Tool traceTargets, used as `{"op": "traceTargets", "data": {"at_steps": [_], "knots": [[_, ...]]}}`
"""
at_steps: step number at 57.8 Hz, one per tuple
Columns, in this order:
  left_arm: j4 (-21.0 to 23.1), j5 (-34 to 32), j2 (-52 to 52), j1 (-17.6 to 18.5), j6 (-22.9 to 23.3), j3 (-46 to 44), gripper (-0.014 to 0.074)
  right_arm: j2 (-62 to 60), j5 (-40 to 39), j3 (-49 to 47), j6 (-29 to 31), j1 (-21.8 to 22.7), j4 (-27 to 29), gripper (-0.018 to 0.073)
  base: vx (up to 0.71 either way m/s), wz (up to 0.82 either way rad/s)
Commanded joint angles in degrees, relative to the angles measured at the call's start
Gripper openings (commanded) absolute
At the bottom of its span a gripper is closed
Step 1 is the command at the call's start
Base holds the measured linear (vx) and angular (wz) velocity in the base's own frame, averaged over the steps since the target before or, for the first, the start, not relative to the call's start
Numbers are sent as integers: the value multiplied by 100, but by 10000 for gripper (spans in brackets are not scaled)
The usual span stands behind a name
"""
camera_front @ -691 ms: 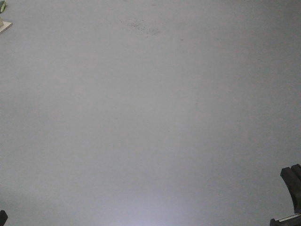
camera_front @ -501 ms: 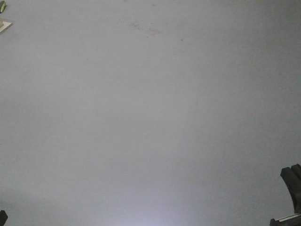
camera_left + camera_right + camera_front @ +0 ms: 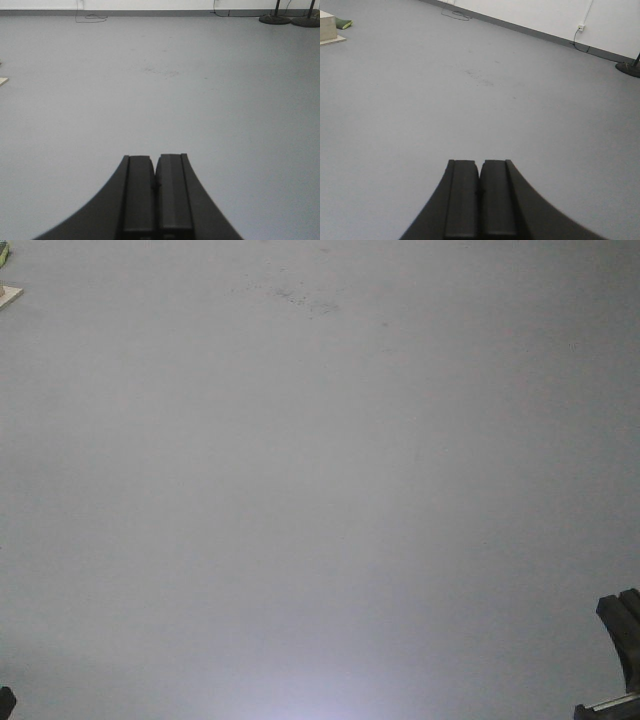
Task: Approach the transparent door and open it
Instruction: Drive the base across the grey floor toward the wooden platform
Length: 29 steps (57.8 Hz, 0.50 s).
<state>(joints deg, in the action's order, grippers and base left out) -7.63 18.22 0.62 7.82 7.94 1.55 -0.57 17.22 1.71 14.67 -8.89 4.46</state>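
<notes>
Grey floor (image 3: 320,490), white wall (image 3: 545,17), cables (image 3: 90,19)

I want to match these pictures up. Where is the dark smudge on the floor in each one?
Front view: the smudge is near the top, slightly left of the middle.
Left wrist view: the smudge is in the upper middle.
Right wrist view: the smudge is in the upper middle.
Shared landmark: the pale board at the left edge lies left of the smudge in every view.

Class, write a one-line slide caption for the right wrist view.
Shut right claw points across grey floor toward a white wall, pale box at far left.
</notes>
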Motion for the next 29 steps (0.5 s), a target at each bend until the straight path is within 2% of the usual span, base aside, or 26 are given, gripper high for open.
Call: {"op": "traceTargets", "data": {"at_steps": [1,29], "knots": [[16,-450,74,17,9,128,4,-80,-463,83,35,33,-23,-1,1,-2],[16,-450,74,17,9,128,4,-80,-463,83,35,33,-23,-1,1,-6]]}}
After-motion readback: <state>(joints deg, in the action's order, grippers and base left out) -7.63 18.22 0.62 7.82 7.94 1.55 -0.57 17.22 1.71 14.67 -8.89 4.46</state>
